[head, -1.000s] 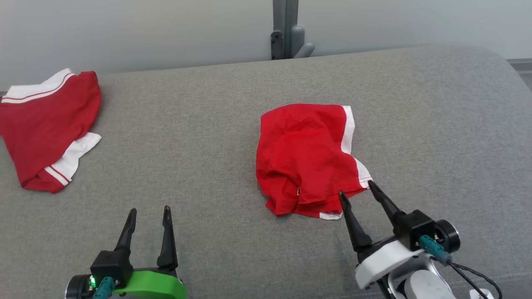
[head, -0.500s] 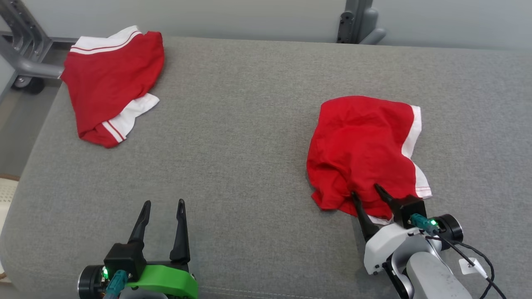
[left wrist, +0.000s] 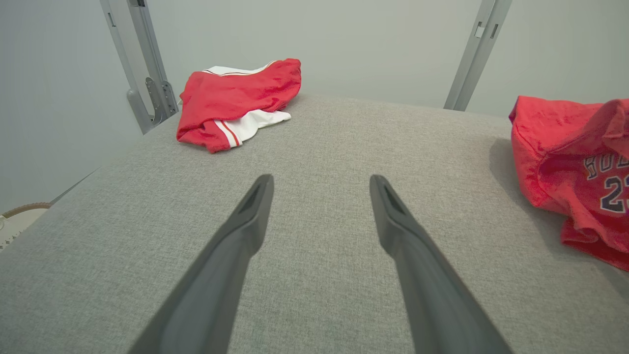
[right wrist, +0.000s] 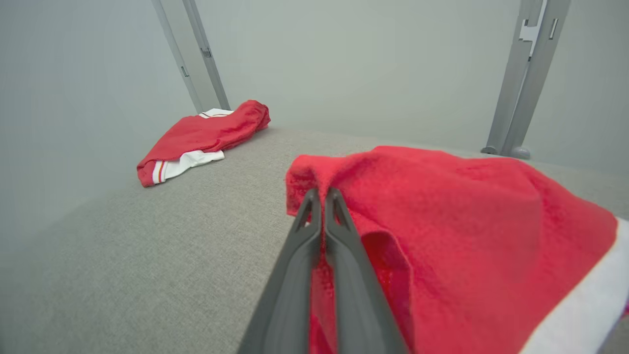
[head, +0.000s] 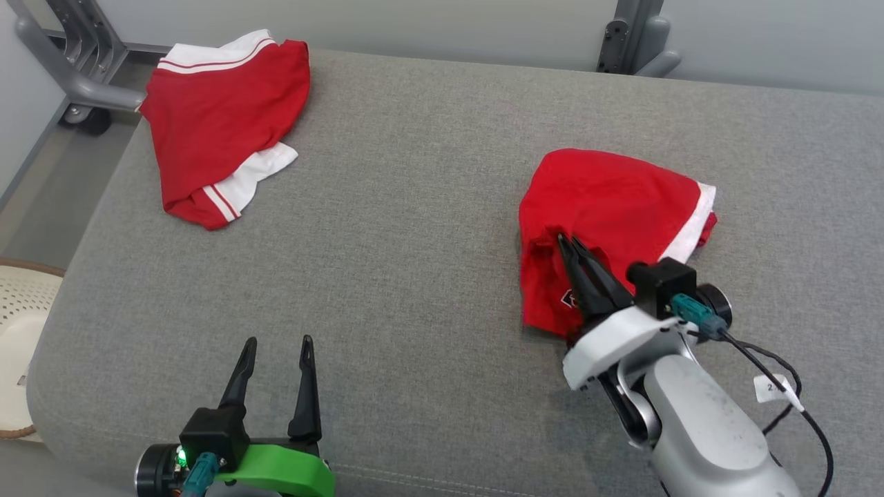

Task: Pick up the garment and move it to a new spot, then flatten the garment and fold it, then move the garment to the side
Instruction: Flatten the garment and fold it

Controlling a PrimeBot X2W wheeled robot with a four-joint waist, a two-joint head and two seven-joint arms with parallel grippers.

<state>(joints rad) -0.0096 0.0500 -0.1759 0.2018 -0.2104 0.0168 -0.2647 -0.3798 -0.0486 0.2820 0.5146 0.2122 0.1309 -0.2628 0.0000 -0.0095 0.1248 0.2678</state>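
The garment (head: 615, 207) is a bright red jersey with white trim, crumpled on the right of the grey cushion (head: 414, 241). My right gripper (head: 568, 243) is shut on its near-left edge, lifting the cloth into a peak; the right wrist view shows red fabric (right wrist: 442, 216) pinched between the closed fingers (right wrist: 322, 196). In the left wrist view the garment (left wrist: 570, 167) hangs at the right edge with printed lettering showing. My left gripper (head: 277, 343) rests open at the lower left, its fingers (left wrist: 255, 206) spread over bare cushion.
A second red and white garment (head: 221, 131) lies crumpled at the far left corner of the cushion. Grey metal frame posts (head: 635, 38) stand behind the cushion, another frame (head: 76, 62) at the far left. A white perforated basket (head: 21, 331) sits beyond the left edge.
My right gripper went from open at the garment's near edge to shut on the cloth, lifting and bunching it. The head camera turned, shifting the whole scene rightward. The left gripper moved a little, still open.
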